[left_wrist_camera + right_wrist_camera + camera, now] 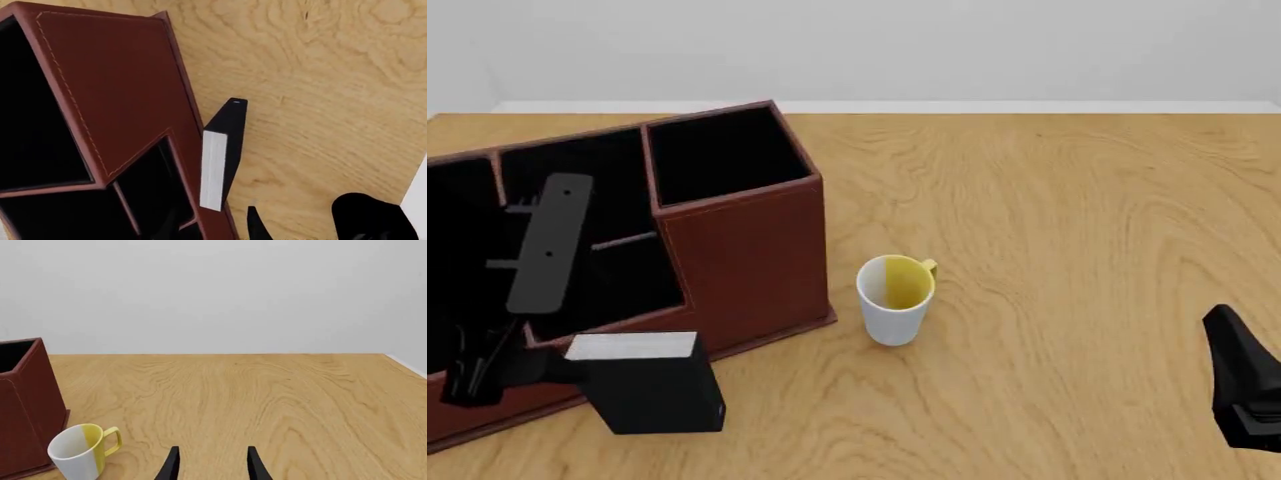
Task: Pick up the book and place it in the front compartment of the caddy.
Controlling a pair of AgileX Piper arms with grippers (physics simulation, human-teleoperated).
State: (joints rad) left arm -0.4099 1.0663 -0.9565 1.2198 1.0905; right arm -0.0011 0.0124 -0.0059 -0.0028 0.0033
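a: what's behind everything?
b: a plain pale grey wall (213,290), evenly lit.
a: and below?
b: a light wooden table (1068,200) with swirling grain, meeting the wall at a white strip.

Black book (657,392) with pale page edge uppermost, standing beside the reddish-brown caddy (747,255) near the left gripper (527,368). White-and-yellow mug (894,298) on wooden table (1068,230). Right gripper (1248,385) at edge.
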